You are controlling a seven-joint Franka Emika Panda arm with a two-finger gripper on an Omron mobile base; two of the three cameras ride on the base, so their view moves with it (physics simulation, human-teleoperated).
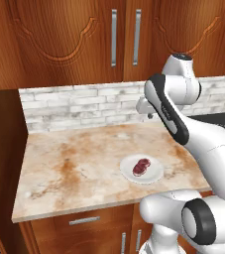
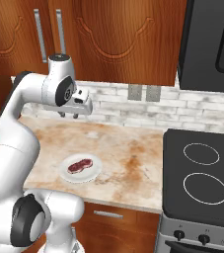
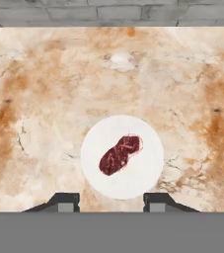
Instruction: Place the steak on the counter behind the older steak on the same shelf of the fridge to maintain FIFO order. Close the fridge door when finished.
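One steak (image 3: 120, 154) lies on a round white plate (image 3: 148, 175). The plate sits on the desk (image 1: 69, 168), close to the front edge. In the left base view the steak is just to the left of the robot's arm. It is red with pale marks and has a long bean shape. It lies flat, near the middle of the plate, with white plate showing all around it.

The jaws (image 3: 111, 201) hang high above the plate and are wide apart. They hold nothing. In the hand view the two dark tips stand on either side of the plate's near rim, and the steak is right between them, a bit further up. In the right base view the gripper (image 2: 69, 115) points down, well above the desk.

The steak looks soft and floppy, and likely light. It may be wet and slippery too. A good place to pinch it is across its narrow middle, so both ends hang the same. Its long side lies slanted, so the jaws may need to turn a little to fit. If they push down too hard, they may hit the plate or slide it.

The plate holds only the steak. A black stove (image 2: 202, 178) sits right beside the desk.
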